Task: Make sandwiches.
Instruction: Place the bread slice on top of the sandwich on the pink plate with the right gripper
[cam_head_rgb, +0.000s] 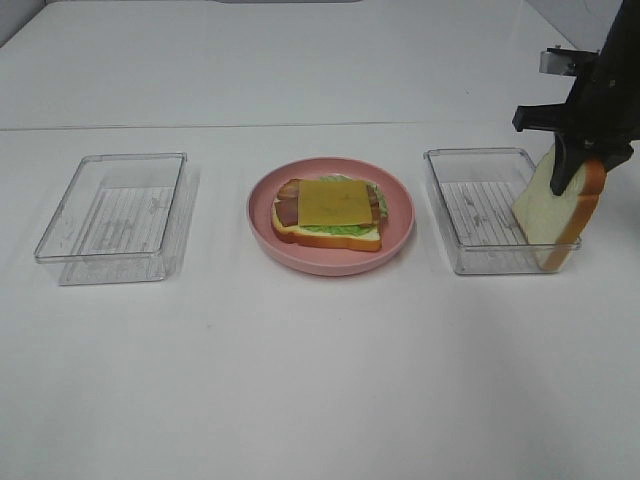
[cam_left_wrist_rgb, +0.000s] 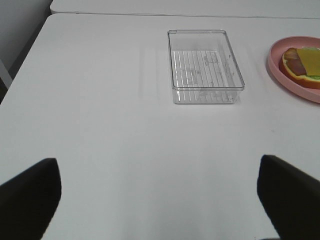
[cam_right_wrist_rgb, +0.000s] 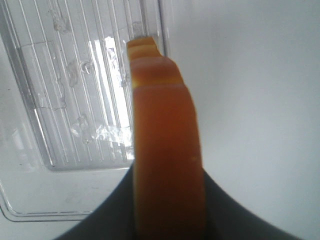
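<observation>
A lab-like test bench: bare white table (cam_head_rgb: 300, 380) against plain walls.

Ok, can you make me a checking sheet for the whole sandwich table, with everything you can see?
Surface: white table, bare apart from the items below.
Job's things: open sandwich with cheese on top, on the pink plate; bread slice held upright at the right side of the right tray.
Clutter: left tray, clear plastic, nothing in it.
Grippers: right end effector shut on the bread slice; left end effector open, holding nothing.
Cables: nothing seen.
Surroundings: plain white wall behind the table.
</observation>
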